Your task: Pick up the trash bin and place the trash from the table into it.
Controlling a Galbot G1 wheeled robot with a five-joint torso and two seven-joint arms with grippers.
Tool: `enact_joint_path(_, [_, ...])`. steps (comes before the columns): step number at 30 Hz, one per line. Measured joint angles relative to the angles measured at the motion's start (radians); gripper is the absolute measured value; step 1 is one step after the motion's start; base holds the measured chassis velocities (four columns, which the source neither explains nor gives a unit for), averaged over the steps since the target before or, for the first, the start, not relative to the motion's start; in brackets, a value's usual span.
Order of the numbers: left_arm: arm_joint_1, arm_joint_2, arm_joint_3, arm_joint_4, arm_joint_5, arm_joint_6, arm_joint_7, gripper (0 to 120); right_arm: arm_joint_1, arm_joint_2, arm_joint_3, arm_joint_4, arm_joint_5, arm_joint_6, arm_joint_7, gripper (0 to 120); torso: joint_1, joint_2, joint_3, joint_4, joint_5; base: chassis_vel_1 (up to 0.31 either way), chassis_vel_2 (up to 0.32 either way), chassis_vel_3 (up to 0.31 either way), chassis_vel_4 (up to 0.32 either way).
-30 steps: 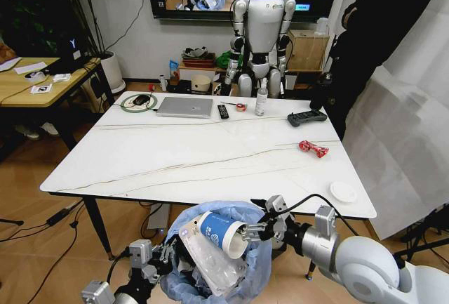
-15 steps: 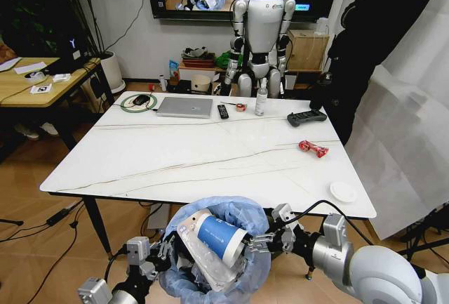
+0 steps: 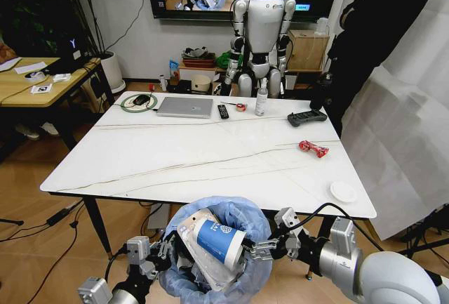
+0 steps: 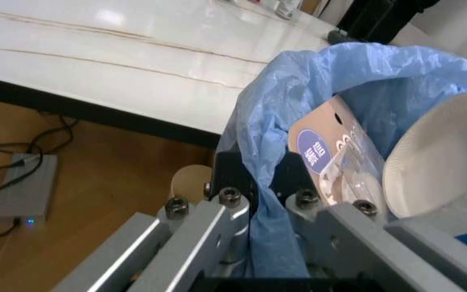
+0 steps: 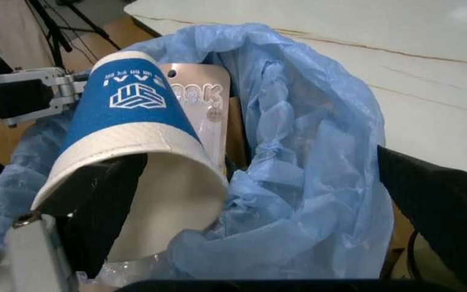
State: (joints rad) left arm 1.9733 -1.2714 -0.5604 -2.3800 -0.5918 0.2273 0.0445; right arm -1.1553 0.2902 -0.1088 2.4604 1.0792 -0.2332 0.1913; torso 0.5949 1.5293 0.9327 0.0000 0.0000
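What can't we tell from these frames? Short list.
- Trash bin body and bottom: head view, hidden by the blue bag and cut by the lower edge.
- Trash under the paper cup: cup and clear plastic packet cover it in the right wrist view.
- Left pincer fingertips: left wrist view, buried in bag folds at the rim.
- Red wrapper on the table: too small to read.

Count of items on and below the table.

One table (image 3: 175, 160); one bin (image 3: 242, 220) holding one paper cup (image 3: 217, 241); on the tabletop, one laptop (image 3: 184, 107), two remotes (image 3: 223, 111) (image 3: 306, 117), one bottle (image 3: 261, 100), one red wrapper (image 3: 313, 148), one white lid (image 3: 343, 192).
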Motion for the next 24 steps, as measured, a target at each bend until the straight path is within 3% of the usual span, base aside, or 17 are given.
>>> enact_joint_path(24, [-0.004, 0.007, -0.011, 0.004, -0.012, 0.002, -0.002, 0, -0.009, -0.06, 0.074, 0.041, 0.073, -0.052, 0.156, 100, 0.0, 0.0, 0.0, 0.0, 0.0, 0.0, 0.0, 0.0, 0.0])
